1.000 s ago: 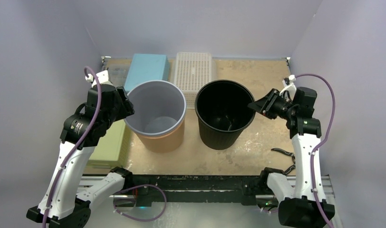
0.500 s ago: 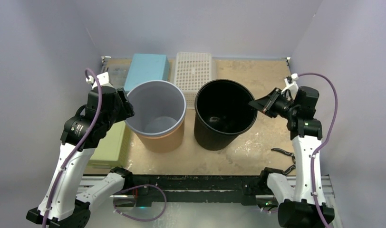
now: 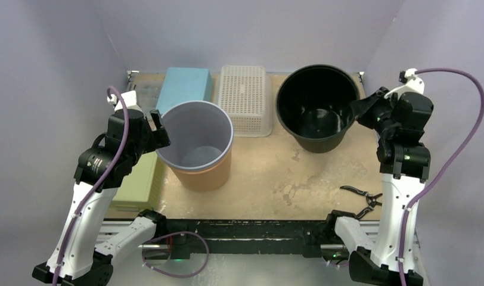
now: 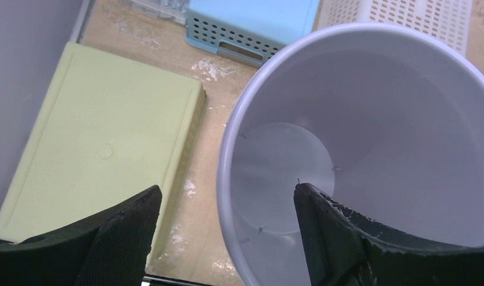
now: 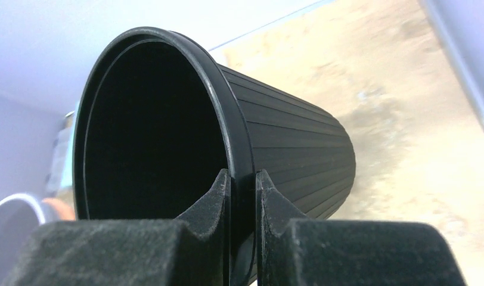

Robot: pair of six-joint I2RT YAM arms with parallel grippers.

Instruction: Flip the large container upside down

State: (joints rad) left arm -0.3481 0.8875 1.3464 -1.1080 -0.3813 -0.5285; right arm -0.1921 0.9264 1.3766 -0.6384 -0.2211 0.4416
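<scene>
Top view: the pot [image 3: 316, 107] sits back right, mouth up, its right rim in the right gripper [image 3: 362, 110]. The left gripper [image 3: 158, 128] is at the bucket [image 3: 198, 146].
Left wrist: jaws spread astride the bucket rim.
Right wrist: jaws clenched on the pot rim, with the pot's axis running away from them.

Left arm [image 3: 84, 205], right arm [image 3: 400, 202]: white links, black joints, purple cables [image 3: 125, 119].

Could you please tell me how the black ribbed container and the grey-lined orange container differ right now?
The black ribbed plastic container is dark throughout; the orange plastic container with a grey interior is two-toned. The right gripper pinches the black one's rim; the left gripper only straddles the orange one's rim, open. Both are round, tapered and mouth-up.
</scene>
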